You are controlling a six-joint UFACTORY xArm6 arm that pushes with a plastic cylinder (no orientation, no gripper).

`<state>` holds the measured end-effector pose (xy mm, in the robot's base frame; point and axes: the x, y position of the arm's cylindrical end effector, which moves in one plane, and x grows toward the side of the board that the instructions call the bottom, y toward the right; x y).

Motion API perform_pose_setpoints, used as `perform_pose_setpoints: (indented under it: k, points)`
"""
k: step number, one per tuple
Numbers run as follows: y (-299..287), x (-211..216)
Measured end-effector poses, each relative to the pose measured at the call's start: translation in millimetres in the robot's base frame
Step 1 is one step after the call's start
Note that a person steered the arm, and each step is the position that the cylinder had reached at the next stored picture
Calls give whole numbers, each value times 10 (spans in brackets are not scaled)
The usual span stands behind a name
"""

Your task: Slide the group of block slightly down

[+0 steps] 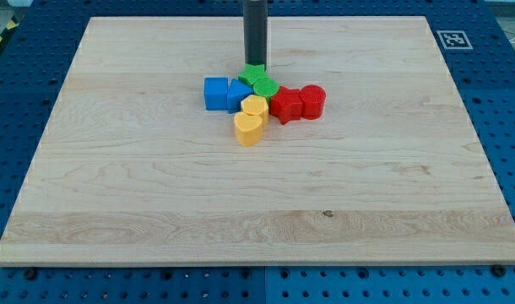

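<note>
Pale wood, grain running across, makes up the bench [156, 211], a big board lying on a blue perforated base [25, 127] that shows round all its edges. A black-and-white marker [452, 39] sits on the blue base just outside the board's corner at the view's top right.

Taking the green star [252, 75] as the landmark, everything else gathers close about it. The rod [255, 29] comes down from the view's top edge, dark grey and upright, and my tip [255, 65] meets the board just above the star, touching it or very nearly so; I cannot tell which. There is no hand on this arm, only the rod, so there is nothing to be apart or together.

The group sits a little above the board's middle, slightly to the view's left of centre. To the star's left and a touch lower is the blue cube [214, 93], with a second blue block [238, 95] pressed against its right side, below the star and to its left. Right of the star and lower, a green cylinder [265, 87] touches it. Further right and lower lies the red star [284, 104], and beyond that, touching it, the red cylinder [312, 100], the farthest piece from the landmark on that side. Below the star, under the second blue block, is a yellow block [254, 107], and lower again, touching it, the yellow heart [248, 128], the piece nearest the view's bottom.
</note>
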<state>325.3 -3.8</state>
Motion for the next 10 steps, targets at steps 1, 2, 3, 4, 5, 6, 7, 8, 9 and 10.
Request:
perform_pose_setpoints:
  k: [1,2,3,4,5,6,7,8,9,10]
  points:
    - [120,40]
    - [211,83]
    - [252,90]
    - [254,90]
    - [254,91]
    - [254,124]
    - [242,132]
    - [118,132]
    - [-121,132]
    - [-353,177]
